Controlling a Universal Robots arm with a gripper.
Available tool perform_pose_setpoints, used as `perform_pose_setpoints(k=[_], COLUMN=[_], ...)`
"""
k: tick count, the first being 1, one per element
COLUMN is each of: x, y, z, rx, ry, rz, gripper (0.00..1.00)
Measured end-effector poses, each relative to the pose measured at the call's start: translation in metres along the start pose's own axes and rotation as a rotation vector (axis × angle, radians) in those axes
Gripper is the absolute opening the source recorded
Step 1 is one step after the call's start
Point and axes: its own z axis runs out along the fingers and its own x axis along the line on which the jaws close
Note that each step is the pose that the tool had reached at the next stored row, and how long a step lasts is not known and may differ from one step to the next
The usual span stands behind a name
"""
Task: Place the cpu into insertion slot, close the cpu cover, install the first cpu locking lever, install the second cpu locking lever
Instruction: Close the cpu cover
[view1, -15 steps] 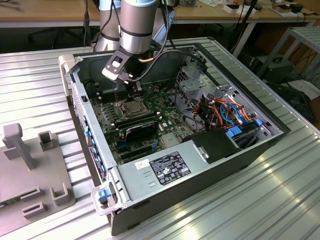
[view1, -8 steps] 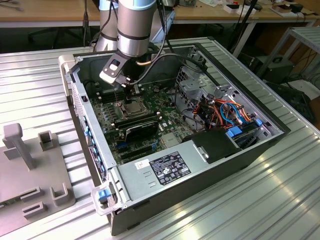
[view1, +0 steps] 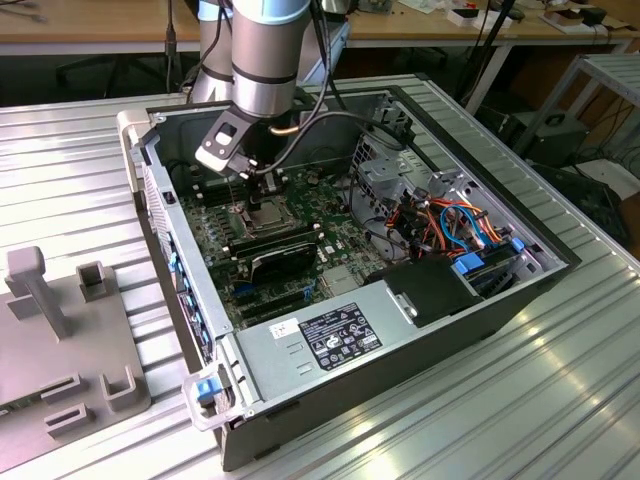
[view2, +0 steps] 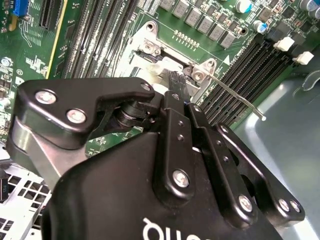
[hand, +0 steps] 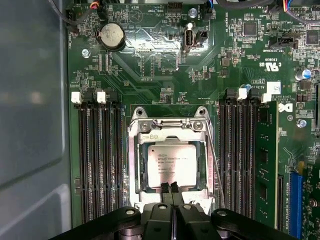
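While the chip (hand: 171, 162) lies flat in the socket (hand: 135, 131) just ahead of the fingertips, the gripper (hand: 170, 188) has its 2 fingers together, nothing seen between them. The tips sit low at the near edge of the cover (hand: 170, 135), which lies framed round the chip. Whether they touch metal can't be told.

Judged step: seating the cover, with the levers not yet latched. 1 thin lever (view2: 235, 95) stands free just off to the side of the fingers, its hooked end out over the memory slots (hand: 97, 160).

To do it well:
- the push should probably go straight down onto the frame metal, not the chip top
- the tips should stay centred on that edge so the frame doesn't cock
- the fingers should stay clear of the free lever and of the slots on both sides, as room there looks tight

Hard to make out:
- the gripper body covers the near edge of the cover and any catch there
- whether the cover is fully flat is unclear
- a 2nd lever isn't clearly made out
- in the exterior view the arm hangs over the socket inside the computer case (view1: 480, 300)
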Motion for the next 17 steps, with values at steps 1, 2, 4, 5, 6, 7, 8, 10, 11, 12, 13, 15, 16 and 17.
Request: perform_pose_setpoints(k=[1, 2, 4, 5, 6, 7, 8, 10, 11, 12, 13, 15, 16, 17], x=[0.0, 0.0, 0.0, -0.0001, -0.0004, -0.0011, -0.0015, -0.0029, -0.0034, -0.0035, -0.0036, -0.0036, -0.0035, -0.0035], y=[-0.0001, -0.0001, -0.0002, -0.0003, -0.0004, -0.0004, -0.0006, -0.0012, -0.0014, -0.0014, -0.0015, -0.0015, -0.0015, -0.0015], z=[0.0001, 0.0, 0.0001, 0.0001, 0.0, 0.0001, 0.0001, 0.0002, 0.0002, 0.0002, 0.0002, 0.0014, 0.0022, 0.0032], rx=[-0.0001, -0.0001, -0.0001, -0.0001, -0.0001, -0.0001, -0.0001, -0.0001, -0.0002, -0.0001, -0.0001, -0.0002, -0.0001, -0.0001], ry=[0.0001, 0.0001, 0.0001, 0.0001, 0.0001, 0.0, 0.0, 0.0002, 0.0002, 0.0002, 0.0001, 0.0002, 0.0, 0.0001], rz=[0.0, 0.0, 0.0, 0.0, 0.0, 0.0, 0.0, -0.001, -0.001, -0.001, -0.001, -0.001, -0.001, -0.001], gripper=[0.11, 0.11, 0.11, 0.11, 0.11, 0.11, 0.11, 0.11, 0.11, 0.11, 0.11, 0.11, 0.11, 0.11])
